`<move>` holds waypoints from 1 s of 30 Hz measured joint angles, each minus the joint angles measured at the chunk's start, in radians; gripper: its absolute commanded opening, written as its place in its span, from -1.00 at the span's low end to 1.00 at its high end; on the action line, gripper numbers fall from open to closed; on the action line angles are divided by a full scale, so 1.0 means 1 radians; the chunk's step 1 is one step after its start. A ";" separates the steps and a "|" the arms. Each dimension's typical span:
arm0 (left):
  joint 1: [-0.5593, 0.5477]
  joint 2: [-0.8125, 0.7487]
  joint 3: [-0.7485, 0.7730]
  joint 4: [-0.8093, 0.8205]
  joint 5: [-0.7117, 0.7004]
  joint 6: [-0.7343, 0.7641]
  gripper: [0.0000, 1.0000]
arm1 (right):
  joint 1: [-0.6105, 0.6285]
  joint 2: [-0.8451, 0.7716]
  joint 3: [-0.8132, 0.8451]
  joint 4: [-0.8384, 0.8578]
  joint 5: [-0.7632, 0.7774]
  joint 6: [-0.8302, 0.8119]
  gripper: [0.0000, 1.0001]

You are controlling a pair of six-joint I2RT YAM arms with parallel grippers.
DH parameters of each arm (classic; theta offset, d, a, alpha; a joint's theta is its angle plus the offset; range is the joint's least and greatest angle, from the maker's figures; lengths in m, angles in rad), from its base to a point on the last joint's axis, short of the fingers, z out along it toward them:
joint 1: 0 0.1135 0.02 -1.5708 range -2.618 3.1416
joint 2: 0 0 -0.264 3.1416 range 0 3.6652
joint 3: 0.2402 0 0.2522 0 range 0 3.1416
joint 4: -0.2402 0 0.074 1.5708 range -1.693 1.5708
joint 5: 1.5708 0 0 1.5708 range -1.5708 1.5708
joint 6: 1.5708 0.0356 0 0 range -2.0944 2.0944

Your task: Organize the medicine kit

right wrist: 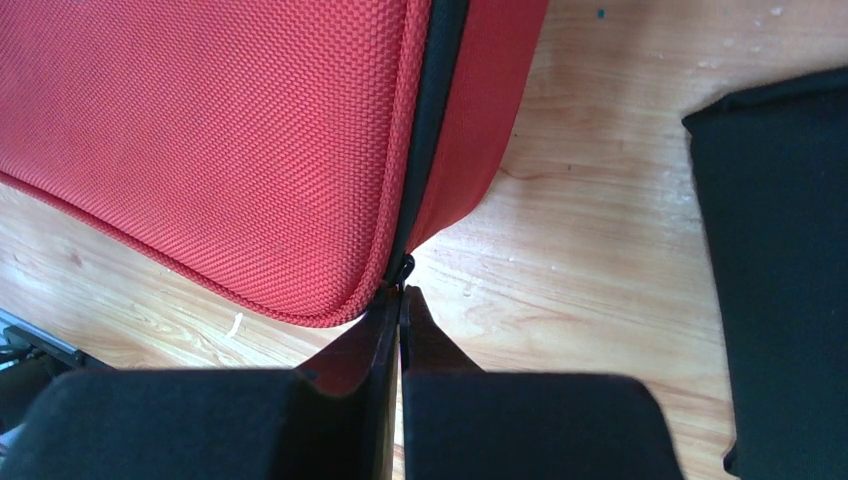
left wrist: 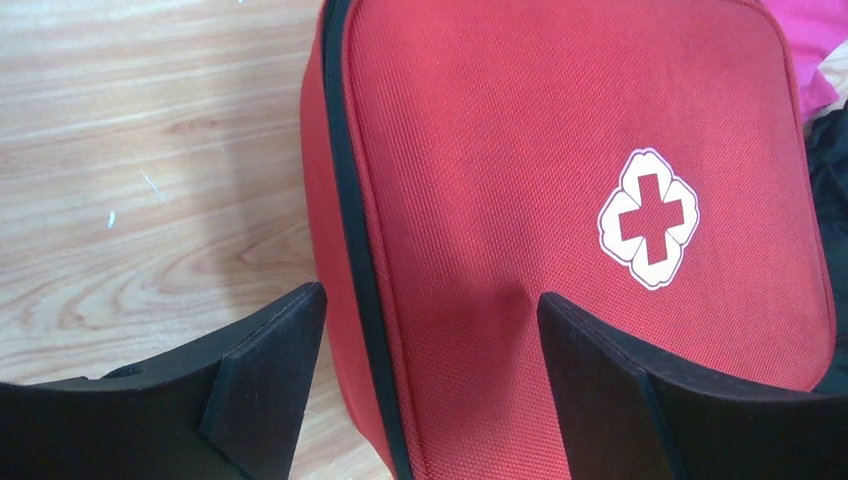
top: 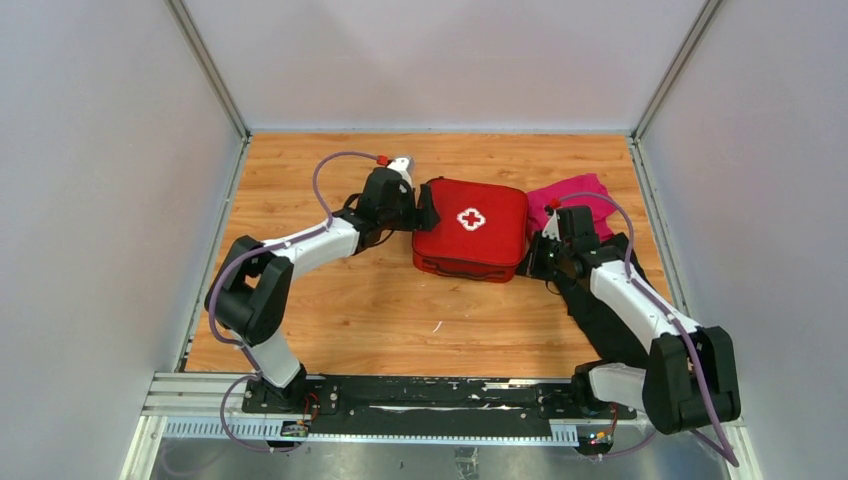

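Note:
The medicine kit [top: 470, 230] is a red zip case with a white cross, lying closed in the middle of the wooden table. My left gripper [top: 428, 208] is open at its left edge. In the left wrist view [left wrist: 430, 300] one finger is beside the kit's [left wrist: 560, 150] side wall and the other is over the lid. My right gripper [top: 527, 262] is at the kit's near right corner. In the right wrist view [right wrist: 401, 290] its fingers are shut on the small dark zipper pull [right wrist: 404, 270] at the corner of the kit [right wrist: 220, 130].
A magenta cloth [top: 570, 195] lies just right of the kit at the back and also shows in the left wrist view [left wrist: 815, 40]. A black cloth [top: 610, 300] lies under the right arm and shows in the right wrist view [right wrist: 780, 260]. Grey walls ring the table.

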 measured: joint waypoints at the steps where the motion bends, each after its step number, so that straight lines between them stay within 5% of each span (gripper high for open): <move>1: 0.000 -0.001 -0.006 0.000 0.004 -0.005 0.64 | 0.000 0.010 0.011 -0.005 -0.006 -0.008 -1.00; 18: 0.010 -0.315 -0.286 0.042 0.048 -0.051 0.70 | 0.054 0.338 0.310 -0.048 -0.062 -0.193 -1.00; 30: 0.016 -0.350 -0.317 0.001 -0.040 -0.020 0.53 | 0.148 0.408 0.386 -0.037 0.064 -0.229 -1.00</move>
